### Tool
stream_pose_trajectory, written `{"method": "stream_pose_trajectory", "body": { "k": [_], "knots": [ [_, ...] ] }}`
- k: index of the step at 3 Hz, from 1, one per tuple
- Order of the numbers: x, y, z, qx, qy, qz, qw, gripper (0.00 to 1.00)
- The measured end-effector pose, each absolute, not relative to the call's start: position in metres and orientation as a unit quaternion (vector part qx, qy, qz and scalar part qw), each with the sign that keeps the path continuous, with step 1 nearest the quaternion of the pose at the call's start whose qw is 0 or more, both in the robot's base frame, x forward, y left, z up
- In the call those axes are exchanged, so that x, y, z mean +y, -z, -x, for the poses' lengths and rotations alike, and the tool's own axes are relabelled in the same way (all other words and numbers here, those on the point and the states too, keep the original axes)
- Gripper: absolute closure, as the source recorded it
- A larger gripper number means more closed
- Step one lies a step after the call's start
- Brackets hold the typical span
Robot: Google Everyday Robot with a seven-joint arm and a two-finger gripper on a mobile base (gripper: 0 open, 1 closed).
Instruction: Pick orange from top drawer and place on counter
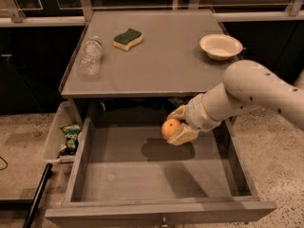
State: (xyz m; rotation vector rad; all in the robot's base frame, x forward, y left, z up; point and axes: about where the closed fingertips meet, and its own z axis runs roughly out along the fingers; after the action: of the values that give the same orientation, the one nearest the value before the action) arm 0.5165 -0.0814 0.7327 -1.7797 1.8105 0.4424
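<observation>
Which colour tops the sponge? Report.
Sponge top dark green, camera view; hand grips round orange fruit above grey wooden drawer.
</observation>
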Motion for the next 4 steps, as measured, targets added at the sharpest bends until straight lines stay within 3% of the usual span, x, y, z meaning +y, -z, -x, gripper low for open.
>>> {"method": "stream_pose_trajectory", "body": {
  "k": [2, 4],
  "knots": [
    [-0.099, -0.838, -0.532, 0.676, -0.073, 0.673, 0.29, 1.0],
    [-0.101, -0.865, -0.544, 0.673, -0.047, 0.673, 0.302, 1.0]
  ]
}}
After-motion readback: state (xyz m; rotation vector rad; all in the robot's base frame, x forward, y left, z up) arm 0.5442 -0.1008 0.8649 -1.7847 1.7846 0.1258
